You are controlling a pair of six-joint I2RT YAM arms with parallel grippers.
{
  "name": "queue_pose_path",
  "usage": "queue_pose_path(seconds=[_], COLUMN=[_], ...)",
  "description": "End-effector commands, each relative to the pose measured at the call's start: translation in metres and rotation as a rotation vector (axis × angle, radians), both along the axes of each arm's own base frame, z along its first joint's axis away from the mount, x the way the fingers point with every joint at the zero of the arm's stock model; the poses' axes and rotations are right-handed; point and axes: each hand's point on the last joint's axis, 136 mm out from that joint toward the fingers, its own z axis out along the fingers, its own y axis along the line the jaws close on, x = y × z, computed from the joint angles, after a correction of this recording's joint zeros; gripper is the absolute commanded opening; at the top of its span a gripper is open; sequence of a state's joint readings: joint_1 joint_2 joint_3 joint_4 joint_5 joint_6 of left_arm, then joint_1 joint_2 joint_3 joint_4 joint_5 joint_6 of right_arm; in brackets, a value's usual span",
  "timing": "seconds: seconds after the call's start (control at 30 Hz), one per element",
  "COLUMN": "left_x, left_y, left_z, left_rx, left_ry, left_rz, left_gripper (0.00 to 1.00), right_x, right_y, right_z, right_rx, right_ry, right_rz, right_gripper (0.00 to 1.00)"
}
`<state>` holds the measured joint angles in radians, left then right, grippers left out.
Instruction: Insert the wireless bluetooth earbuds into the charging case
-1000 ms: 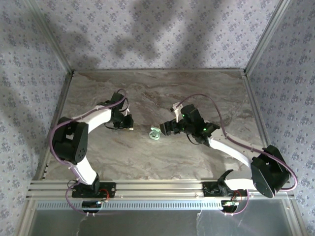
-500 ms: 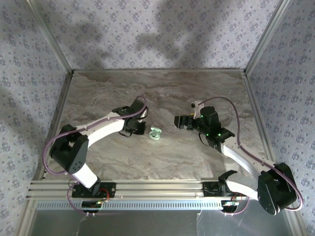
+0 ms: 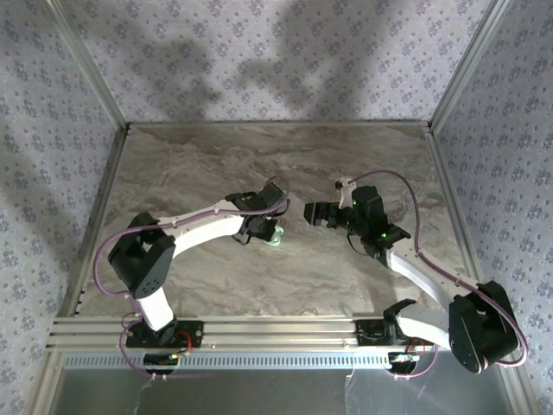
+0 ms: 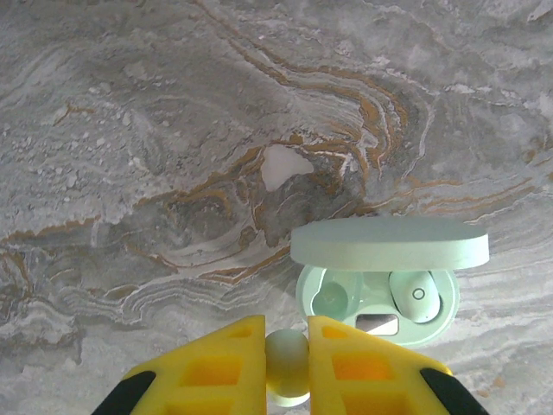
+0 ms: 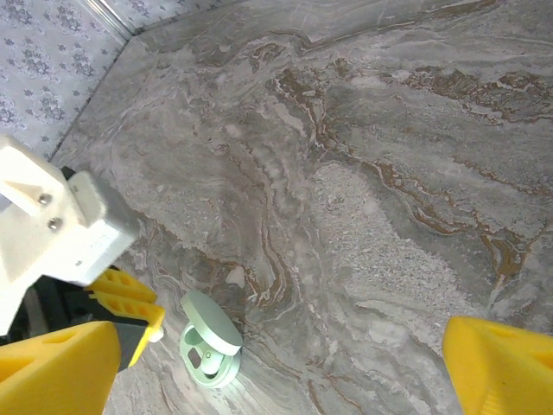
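Observation:
The charging case (image 4: 378, 303) is pale mint green and lies on the marble table with its lid (image 4: 389, 242) up. One earbud (image 4: 416, 296) sits in its right socket, while the left socket (image 4: 333, 298) is bare. My left gripper (image 4: 287, 350) is shut on the other earbud (image 4: 287, 361), just in front of the case's left side. From above, the left gripper (image 3: 263, 226) touches the case (image 3: 276, 236). My right gripper (image 3: 309, 212) hangs open to the case's right, apart from it. In the right wrist view the case (image 5: 210, 353) lies below the open right gripper (image 5: 281, 346), beside the left fingers (image 5: 130, 298).
Bare marble tabletop (image 3: 346, 156) surrounds the case on all sides. Aluminium rails (image 3: 112, 181) and patterned walls border the table. The left arm's white link (image 3: 203, 226) stretches across the table's middle-left.
My left gripper has swung right across the table to the case, earbud in its fingers. My right gripper has drawn back to the right, away from the case.

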<state>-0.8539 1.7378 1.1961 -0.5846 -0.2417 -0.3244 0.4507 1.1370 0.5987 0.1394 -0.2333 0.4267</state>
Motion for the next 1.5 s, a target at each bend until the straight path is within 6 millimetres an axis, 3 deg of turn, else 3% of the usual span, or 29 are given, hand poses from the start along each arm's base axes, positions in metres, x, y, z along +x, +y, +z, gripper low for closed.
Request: queue_pose_path(seconds=[0.0, 0.37, 1.17, 1.47], left_x=[0.009, 0.008, 0.002, -0.003], left_y=[-0.003, -0.015, -0.020, -0.023], left_z=[0.001, -0.005, -0.025, -0.027], left_rx=[0.068, 0.114, 0.194, 0.205], left_ry=[-0.055, -0.104, -0.092, -0.084], left_rz=[-0.051, -0.131, -0.180, -0.186], left_gripper=[0.15, 0.15, 0.14, 0.23], right_x=[0.003, 0.003, 0.003, 0.002], right_y=[0.000, -0.004, -0.005, -0.005], right_z=[0.004, 0.006, 0.008, 0.007], right_rx=[0.021, 0.027, 0.034, 0.033], right_ry=[-0.002, -0.003, -0.005, -0.005], right_rz=[-0.001, -0.013, -0.014, -0.015], right_gripper=[0.98, 0.97, 0.97, 0.98])
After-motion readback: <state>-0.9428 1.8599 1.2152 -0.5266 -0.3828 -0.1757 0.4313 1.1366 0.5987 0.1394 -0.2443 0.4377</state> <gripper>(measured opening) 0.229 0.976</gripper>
